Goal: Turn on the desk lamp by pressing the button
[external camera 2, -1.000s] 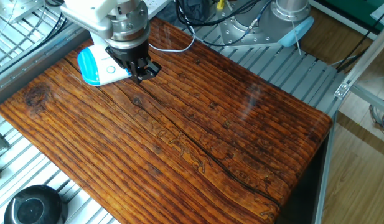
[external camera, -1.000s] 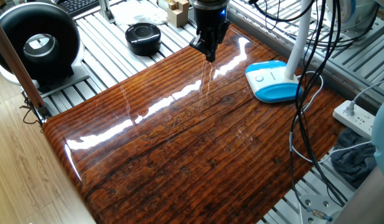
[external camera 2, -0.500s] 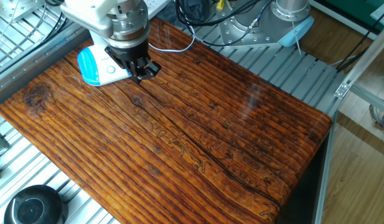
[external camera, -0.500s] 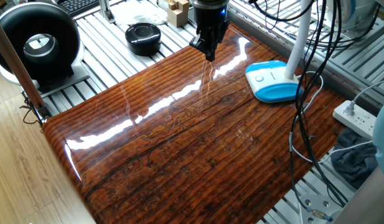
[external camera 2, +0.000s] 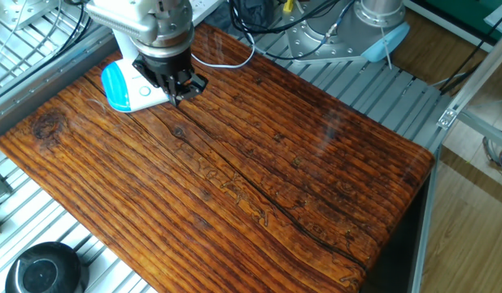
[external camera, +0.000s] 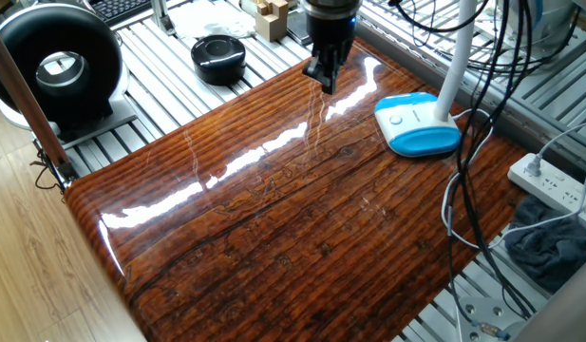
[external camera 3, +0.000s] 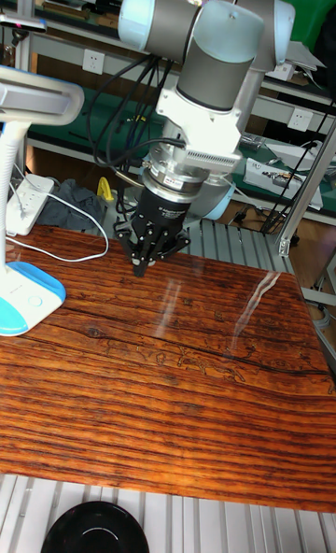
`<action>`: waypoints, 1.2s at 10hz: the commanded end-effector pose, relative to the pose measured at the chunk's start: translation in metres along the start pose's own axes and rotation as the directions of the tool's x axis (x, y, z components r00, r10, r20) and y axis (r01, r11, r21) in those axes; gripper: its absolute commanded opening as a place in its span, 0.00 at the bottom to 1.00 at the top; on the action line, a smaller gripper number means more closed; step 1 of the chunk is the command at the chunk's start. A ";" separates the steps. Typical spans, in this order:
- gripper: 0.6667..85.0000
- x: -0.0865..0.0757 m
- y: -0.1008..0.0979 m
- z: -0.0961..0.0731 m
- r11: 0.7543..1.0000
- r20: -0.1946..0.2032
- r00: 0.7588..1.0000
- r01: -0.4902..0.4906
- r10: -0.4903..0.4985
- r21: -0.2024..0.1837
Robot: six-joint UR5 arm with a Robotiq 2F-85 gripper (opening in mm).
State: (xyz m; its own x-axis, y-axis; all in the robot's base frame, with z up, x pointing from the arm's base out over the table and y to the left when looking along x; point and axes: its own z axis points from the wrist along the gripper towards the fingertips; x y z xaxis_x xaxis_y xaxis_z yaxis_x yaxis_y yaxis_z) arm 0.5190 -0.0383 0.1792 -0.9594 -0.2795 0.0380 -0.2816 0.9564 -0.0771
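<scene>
The desk lamp's flat base (external camera: 418, 124), white on top with light blue sides, rests at the right of the wooden tabletop (external camera: 274, 228). A small round button (external camera: 397, 120) sits on its near end, and a slim white neck (external camera: 452, 66) rises from its far end. The same base shows in the other fixed view (external camera 2: 120, 86) and the tall fixed view (external camera 3: 24, 298). My gripper (external camera: 326, 84) hangs well above the wood, a short way left of the base and not touching it. Its fingertips meet in a point (external camera 3: 140, 269), shut on nothing.
A round black disc device (external camera: 218, 57) and a large black ring-shaped unit (external camera: 60, 66) stand off the table's far-left side. A white power strip (external camera: 547, 180), hanging cables (external camera: 459, 190) and a grey cloth (external camera: 549, 249) crowd the right side beyond the lamp.
My gripper has shifted a little toward the lamp base and turned slightly. The lamp has not moved.
</scene>
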 end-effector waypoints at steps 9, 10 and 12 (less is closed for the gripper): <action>0.00 0.006 -0.001 0.002 1.000 -0.006 1.000 0.017 -0.017 -0.004; 0.00 0.003 0.007 0.001 0.999 0.002 1.000 -0.019 0.019 -0.037; 0.00 0.002 0.024 0.000 0.984 -0.005 0.989 -0.145 0.145 -0.099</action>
State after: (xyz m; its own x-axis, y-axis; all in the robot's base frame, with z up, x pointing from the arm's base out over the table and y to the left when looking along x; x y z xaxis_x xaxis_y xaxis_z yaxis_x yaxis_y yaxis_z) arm 0.5121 -0.0304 0.1762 -0.9740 -0.2235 0.0376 -0.2248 0.9737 -0.0359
